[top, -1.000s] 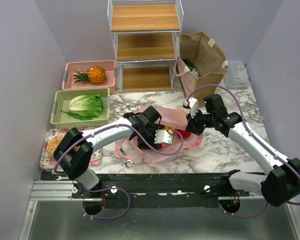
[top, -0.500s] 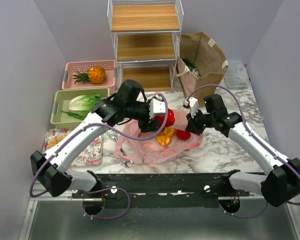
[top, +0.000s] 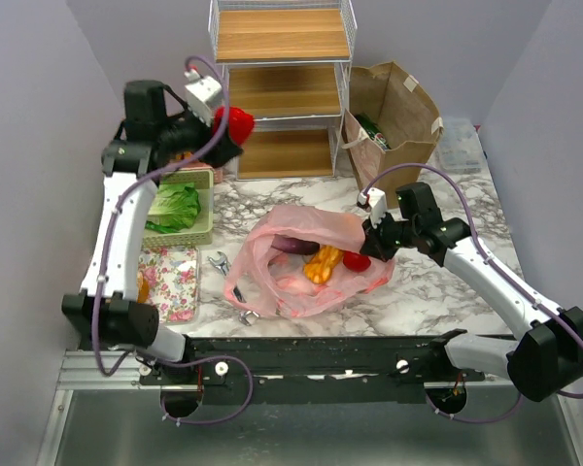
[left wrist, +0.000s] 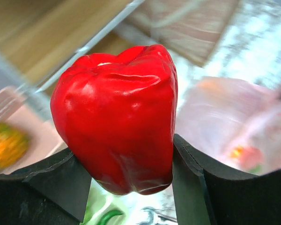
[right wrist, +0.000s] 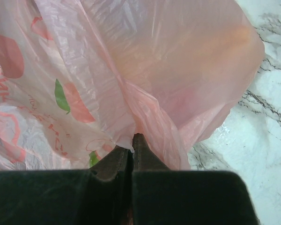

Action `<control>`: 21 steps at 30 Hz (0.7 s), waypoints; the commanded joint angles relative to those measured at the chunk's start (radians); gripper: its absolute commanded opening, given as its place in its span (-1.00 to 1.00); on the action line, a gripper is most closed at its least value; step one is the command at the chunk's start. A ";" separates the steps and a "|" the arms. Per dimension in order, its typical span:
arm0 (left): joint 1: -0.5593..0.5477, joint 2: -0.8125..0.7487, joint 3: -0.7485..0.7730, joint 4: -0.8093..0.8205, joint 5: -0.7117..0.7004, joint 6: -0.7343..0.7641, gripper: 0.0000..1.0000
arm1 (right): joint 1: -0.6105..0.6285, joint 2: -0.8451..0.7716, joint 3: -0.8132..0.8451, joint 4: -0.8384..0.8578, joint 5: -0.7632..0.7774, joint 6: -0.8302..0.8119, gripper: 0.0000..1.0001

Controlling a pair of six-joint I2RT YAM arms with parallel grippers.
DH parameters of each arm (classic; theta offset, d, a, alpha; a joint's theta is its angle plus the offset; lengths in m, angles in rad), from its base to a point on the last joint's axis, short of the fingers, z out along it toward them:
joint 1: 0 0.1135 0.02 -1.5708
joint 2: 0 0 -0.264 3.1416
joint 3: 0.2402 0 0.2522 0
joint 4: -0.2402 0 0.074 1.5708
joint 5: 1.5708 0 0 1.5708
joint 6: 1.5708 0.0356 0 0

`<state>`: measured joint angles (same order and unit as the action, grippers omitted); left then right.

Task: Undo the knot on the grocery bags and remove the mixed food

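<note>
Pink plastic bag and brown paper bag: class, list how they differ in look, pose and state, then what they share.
The pink plastic bag is thin and see-through; the brown paper bag is opaque. The pink plastic bag lies slumped mid-table; the brown paper bag stands upright beside the wire shelf. The right pincer is shut on the pink plastic bag; nothing grips the brown paper bag. Both sit open on the marble table.

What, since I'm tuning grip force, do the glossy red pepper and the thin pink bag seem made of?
The round red pepper: smooth glossy skin with soft highlights, real or moulded plastic, I cannot tell. The translucent pink bag: thin plastic film, finely creased, printed, letting shapes show through.
</note>
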<state>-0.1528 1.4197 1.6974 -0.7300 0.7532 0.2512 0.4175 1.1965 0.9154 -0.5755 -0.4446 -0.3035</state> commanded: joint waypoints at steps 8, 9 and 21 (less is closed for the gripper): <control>0.340 0.473 0.506 -0.140 -0.161 0.058 -0.19 | -0.001 0.041 0.062 0.000 0.024 0.010 -0.99; 0.353 0.469 0.479 -0.118 -0.148 0.057 -0.24 | 0.000 0.046 0.066 0.003 0.027 0.010 -0.99; 0.422 0.362 0.057 -0.516 -0.211 0.832 -0.33 | -0.001 0.107 0.087 0.008 0.026 0.001 -0.99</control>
<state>0.2630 1.8534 1.9205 -1.0817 0.6170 0.7425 0.4175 1.2816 0.9756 -0.5770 -0.4236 -0.3073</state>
